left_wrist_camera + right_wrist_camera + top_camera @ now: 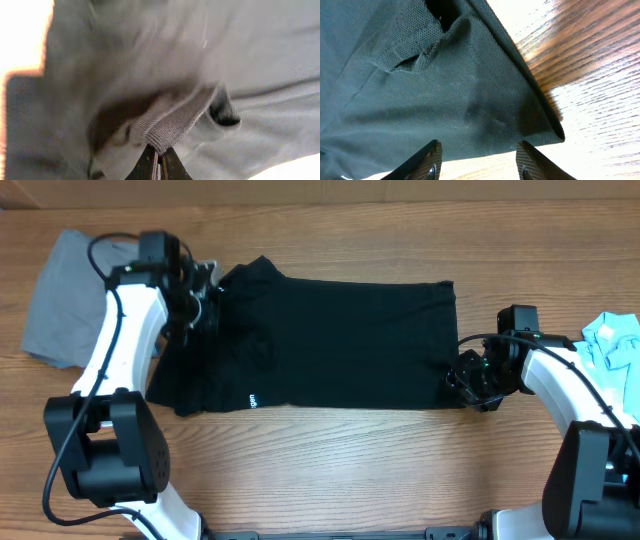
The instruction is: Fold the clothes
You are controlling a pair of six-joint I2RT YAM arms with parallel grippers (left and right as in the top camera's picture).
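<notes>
A large black short-sleeved shirt [330, 345] lies spread across the middle of the table, with tiny white lettering [252, 402] near its front edge. My left gripper [203, 302] is at the shirt's upper left and is shut on a ribbed fold of the shirt [175, 122]. My right gripper [470, 383] is open at the shirt's lower right corner [540, 125]; in the right wrist view its fingers [479, 162] stand apart just off the cloth edge, holding nothing.
A grey garment [62, 298] lies at the far left, partly under my left arm. A light-blue garment [612, 340] lies at the right edge. The wooden table [350, 470] shows in front of the shirt.
</notes>
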